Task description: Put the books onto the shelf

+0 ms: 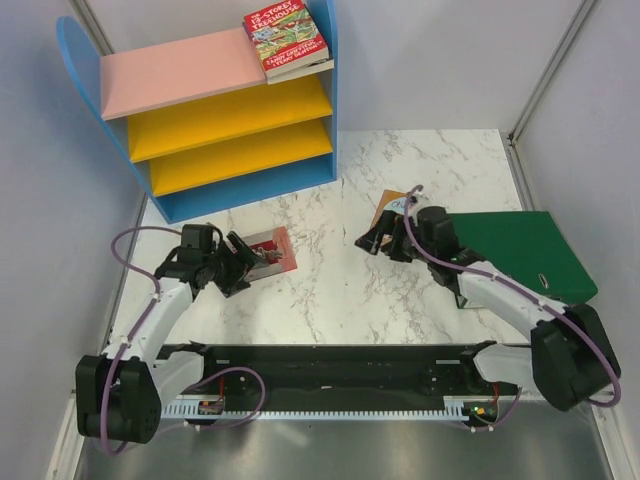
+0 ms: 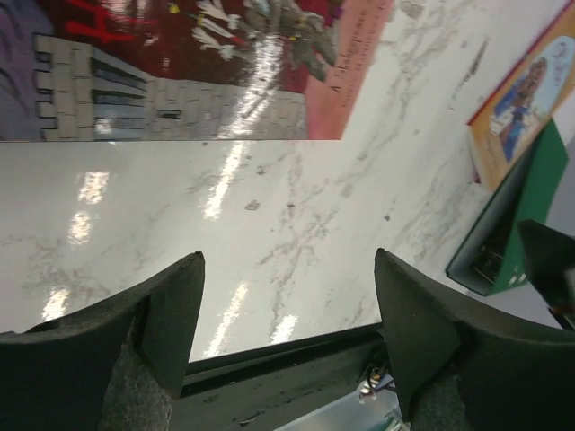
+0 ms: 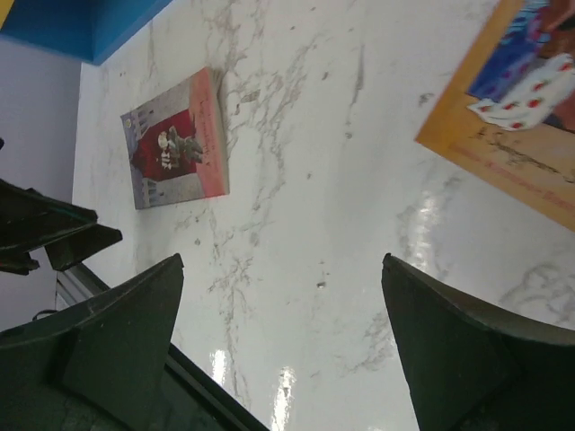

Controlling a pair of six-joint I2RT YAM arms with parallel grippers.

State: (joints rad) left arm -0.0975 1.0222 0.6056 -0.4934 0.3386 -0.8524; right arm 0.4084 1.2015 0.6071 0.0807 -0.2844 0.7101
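A red Treehouse book [image 1: 287, 42] lies on the right end of the pink top board of the shelf [image 1: 180, 70]. On the marble table a pink-red book [image 1: 273, 250] lies flat, also seen in the left wrist view [image 2: 180, 72] and the right wrist view [image 3: 175, 139]. My left gripper [image 1: 240, 265] [image 2: 287, 260] stands open just left of it, nothing between its fingers. An orange-edged book [image 1: 393, 203] [image 3: 521, 108] [image 2: 526, 99] lies at mid-right, partly hidden by my right arm. My right gripper [image 1: 372, 240] [image 3: 281, 260] hangs open next to it, over bare table.
A large green binder [image 1: 530, 255] [image 2: 512, 215] lies flat at the right, under the right arm. The shelf's blue base [image 3: 72, 22] stands at the back left. White walls close in on both sides. Bare marble [image 1: 330, 290] lies between the two grippers.
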